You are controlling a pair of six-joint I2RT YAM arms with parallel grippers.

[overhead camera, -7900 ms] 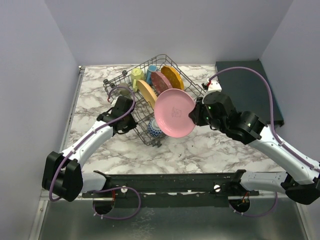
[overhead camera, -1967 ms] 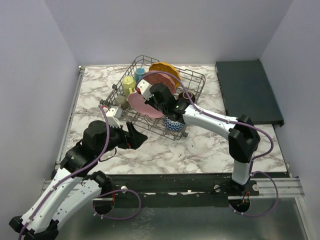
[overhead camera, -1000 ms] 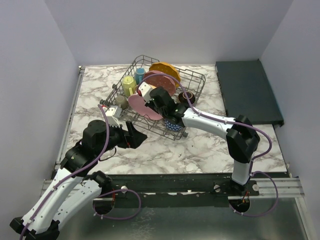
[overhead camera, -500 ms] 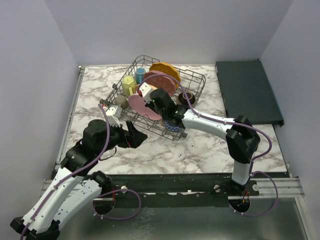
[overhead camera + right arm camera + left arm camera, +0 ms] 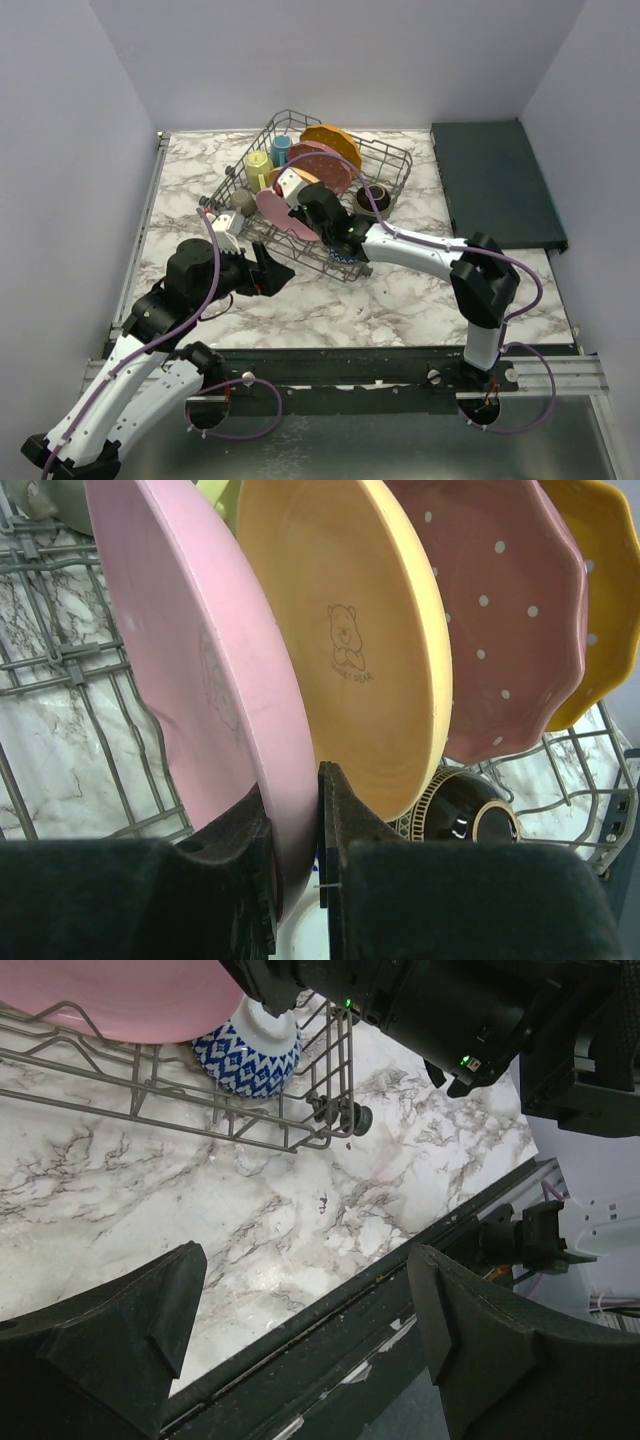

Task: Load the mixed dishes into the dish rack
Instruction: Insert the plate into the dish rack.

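The dish rack [image 5: 398, 160] stands at the table's back centre. My right gripper [image 5: 318, 214] reaches into it, shut on the rim of a plain pink plate [image 5: 190, 670] that stands on edge among the tines. Behind that plate stand a tan plate [image 5: 350, 630], a dotted pink plate [image 5: 500, 630] and an orange plate [image 5: 600, 590]. A dark brown bowl [image 5: 470, 815] lies below them. A blue-white bowl [image 5: 245, 1050] sits at the rack's near corner. A yellow-green mug [image 5: 258, 165], a blue mug [image 5: 281, 148] and a grey cup [image 5: 240, 202] occupy the left side. My left gripper [image 5: 300, 1330] hangs open over bare marble.
A dark flat tray [image 5: 495, 180] lies at the back right. The black mounting rail [image 5: 350, 365] runs along the near table edge. The rack's near corner foot [image 5: 352, 1118] rests on the marble table [image 5: 420, 300]. Grey walls close in on three sides.
My right gripper has carried the pink plate to the left and lowered it into the rack. The left arm has risen and opened its gripper.
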